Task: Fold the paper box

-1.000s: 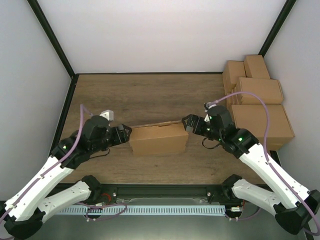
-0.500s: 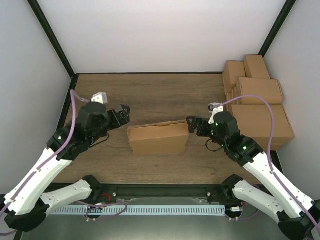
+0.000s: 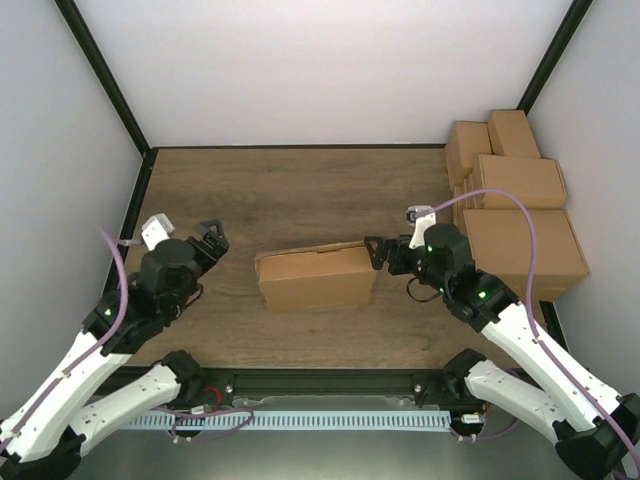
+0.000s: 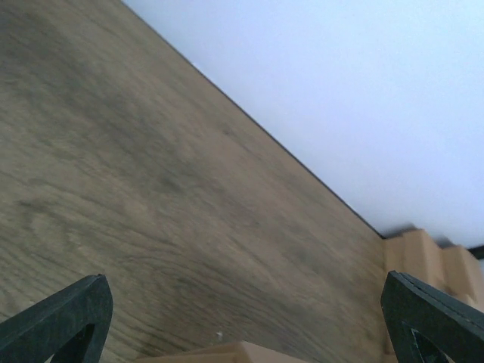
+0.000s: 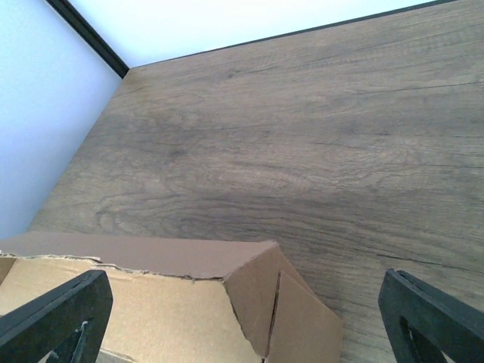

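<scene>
Paper box (image 3: 315,278): I see it lying near the middle of the worktop (image 3: 300,190), long side across my view, already in carton shape. In the right wrist view the flap at its right end angles outward, and the top edge looks ragged.
Left fingers (image 3: 212,238): released and spread wide, nothing between them. They sit well to the left of the box, apart from it, and point out over bare wood.
Right fingers (image 3: 373,253): released too, tips far apart, just beside the box's right end. I cannot tell whether they touch the cardboard.
Left wrist view: mostly wood grain and the back wall, with a thin strip of the box at the bottom edge.
Finished cartons (image 3: 515,215): stacked along the right edge of the worktop, behind the right arm.
</scene>
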`<move>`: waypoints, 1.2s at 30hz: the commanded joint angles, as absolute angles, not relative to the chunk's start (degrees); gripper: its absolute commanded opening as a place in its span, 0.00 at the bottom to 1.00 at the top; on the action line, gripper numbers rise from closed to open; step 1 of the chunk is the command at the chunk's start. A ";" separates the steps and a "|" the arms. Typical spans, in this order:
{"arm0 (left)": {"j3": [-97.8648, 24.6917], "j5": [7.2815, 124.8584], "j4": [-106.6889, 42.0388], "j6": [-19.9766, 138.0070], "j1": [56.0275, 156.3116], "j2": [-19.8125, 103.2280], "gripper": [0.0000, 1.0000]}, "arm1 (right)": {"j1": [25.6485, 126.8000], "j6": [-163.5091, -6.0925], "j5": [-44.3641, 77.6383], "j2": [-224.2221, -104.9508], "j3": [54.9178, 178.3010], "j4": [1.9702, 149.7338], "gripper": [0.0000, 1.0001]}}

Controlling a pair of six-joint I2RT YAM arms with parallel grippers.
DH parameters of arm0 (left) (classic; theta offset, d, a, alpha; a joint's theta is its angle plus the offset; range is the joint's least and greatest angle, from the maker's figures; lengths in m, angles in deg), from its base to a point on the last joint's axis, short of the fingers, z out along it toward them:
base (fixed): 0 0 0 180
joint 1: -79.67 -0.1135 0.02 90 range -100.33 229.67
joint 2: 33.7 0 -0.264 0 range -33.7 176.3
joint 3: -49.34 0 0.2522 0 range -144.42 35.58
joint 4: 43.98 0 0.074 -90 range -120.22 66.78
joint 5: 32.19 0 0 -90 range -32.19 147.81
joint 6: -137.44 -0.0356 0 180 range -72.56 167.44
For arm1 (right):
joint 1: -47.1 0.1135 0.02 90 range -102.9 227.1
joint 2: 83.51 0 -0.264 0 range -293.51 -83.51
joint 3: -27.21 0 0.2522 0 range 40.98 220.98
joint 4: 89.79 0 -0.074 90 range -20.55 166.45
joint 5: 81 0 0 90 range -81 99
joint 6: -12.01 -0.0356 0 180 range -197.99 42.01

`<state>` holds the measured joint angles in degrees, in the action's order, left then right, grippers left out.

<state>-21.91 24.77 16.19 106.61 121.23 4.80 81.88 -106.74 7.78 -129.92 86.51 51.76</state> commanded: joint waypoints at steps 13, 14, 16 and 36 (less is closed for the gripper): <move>-21.55 26.29 13.91 107.62 120.57 8.44 1.00 | 81.67 -104.79 14.70 -131.91 91.30 48.40 1.00; -21.18 27.79 14.11 107.28 120.55 7.26 1.00 | 81.64 -105.19 14.52 -132.07 91.55 48.54 1.00; -21.49 30.78 16.13 107.17 120.46 5.52 1.00 | 81.64 -107.27 13.92 -132.98 92.82 47.52 1.00; -17.57 62.13 15.58 120.93 120.47 -0.01 1.00 | 81.64 -125.11 15.44 -148.48 111.69 22.44 1.00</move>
<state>-22.09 57.56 18.57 114.90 120.79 2.60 81.80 -122.28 15.85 -143.60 109.31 28.79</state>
